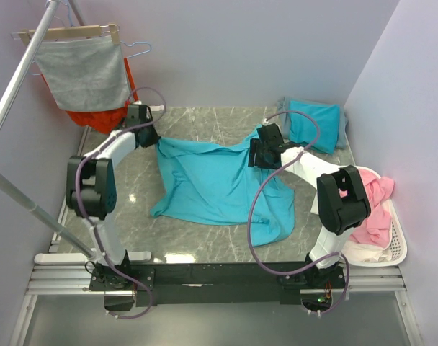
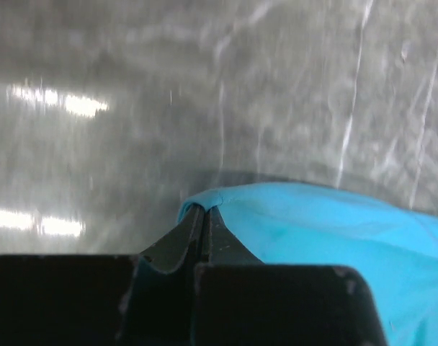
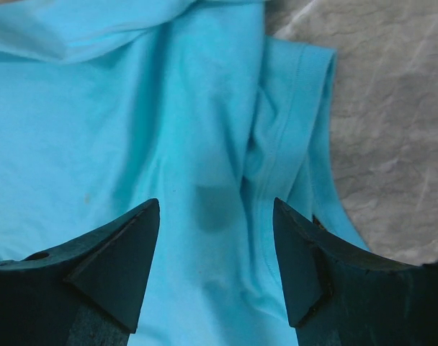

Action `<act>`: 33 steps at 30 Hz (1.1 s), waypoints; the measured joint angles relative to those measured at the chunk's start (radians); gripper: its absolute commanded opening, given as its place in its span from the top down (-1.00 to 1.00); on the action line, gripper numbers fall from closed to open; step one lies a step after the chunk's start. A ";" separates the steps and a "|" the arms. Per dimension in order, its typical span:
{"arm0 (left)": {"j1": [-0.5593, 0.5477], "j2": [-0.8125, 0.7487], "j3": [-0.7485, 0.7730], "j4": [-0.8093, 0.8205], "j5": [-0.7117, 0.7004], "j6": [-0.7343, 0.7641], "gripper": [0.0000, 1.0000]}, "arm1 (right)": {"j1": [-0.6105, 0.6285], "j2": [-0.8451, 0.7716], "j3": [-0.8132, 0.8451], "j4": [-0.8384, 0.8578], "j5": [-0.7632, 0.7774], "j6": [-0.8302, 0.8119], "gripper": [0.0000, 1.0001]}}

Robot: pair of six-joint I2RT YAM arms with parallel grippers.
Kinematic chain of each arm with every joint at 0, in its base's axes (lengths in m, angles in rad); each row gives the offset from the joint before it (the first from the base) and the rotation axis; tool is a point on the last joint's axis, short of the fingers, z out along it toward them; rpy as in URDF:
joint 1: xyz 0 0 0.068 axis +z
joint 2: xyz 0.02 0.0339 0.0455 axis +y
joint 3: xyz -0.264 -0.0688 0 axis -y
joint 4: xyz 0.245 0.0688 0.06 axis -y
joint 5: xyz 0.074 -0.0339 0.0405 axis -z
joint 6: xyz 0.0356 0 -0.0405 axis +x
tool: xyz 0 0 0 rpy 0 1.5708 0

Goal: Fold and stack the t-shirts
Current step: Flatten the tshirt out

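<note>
A turquoise t-shirt (image 1: 219, 184) lies spread and rumpled across the middle of the marble table. My left gripper (image 1: 153, 137) is at its far left corner, shut on the shirt's edge (image 2: 204, 198), with the cloth folded over the fingertips. My right gripper (image 1: 263, 155) hovers over the shirt's far right part, jaws wide open and empty (image 3: 215, 213), above a sleeve hem (image 3: 298, 115) and a small dark mark (image 3: 215, 209). A second teal t-shirt (image 1: 314, 125) lies folded at the table's far right corner.
A grey cloth (image 1: 86, 72) and an orange-red garment (image 1: 96, 115) hang from a hanger on a rack at the back left. A white basket (image 1: 388, 241) with pink and white clothes stands at the right. Rack poles (image 1: 32, 209) cross the left side.
</note>
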 measured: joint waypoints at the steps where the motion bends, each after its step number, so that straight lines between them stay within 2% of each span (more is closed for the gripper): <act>1: 0.008 0.045 0.056 -0.009 0.003 0.015 0.99 | -0.006 0.000 0.000 0.000 -0.001 -0.001 -0.41; 4: 0.022 0.150 0.160 -0.026 0.014 0.044 0.99 | -0.026 0.000 0.000 0.000 -0.030 -0.010 -0.40; 7: 0.037 0.193 0.165 -0.039 0.037 0.053 0.99 | -0.037 0.000 0.000 -0.003 -0.081 -0.022 -0.39; 14: 0.094 0.243 0.204 -0.133 0.010 0.079 0.99 | -0.031 -0.008 -0.105 0.019 -0.261 -0.017 -0.36; 19: 0.124 0.242 0.201 -0.164 -0.064 0.078 0.99 | 0.024 -0.021 -0.175 0.016 -0.306 -0.014 -0.36; 22: 0.127 0.241 0.200 -0.175 -0.109 0.078 0.99 | 0.078 -0.044 -0.204 0.026 -0.300 -0.003 -0.35; 29: 0.135 0.240 0.200 -0.218 -0.196 0.078 0.99 | 0.226 -0.174 -0.333 -0.013 -0.167 0.123 -0.36; 32: 0.137 0.235 0.200 -0.235 -0.203 0.078 0.99 | 0.249 -0.267 -0.392 -0.107 -0.098 0.184 -0.57; 33: 0.136 0.232 0.200 -0.240 -0.204 0.078 0.99 | 0.245 -0.296 -0.394 -0.149 -0.062 0.200 -0.58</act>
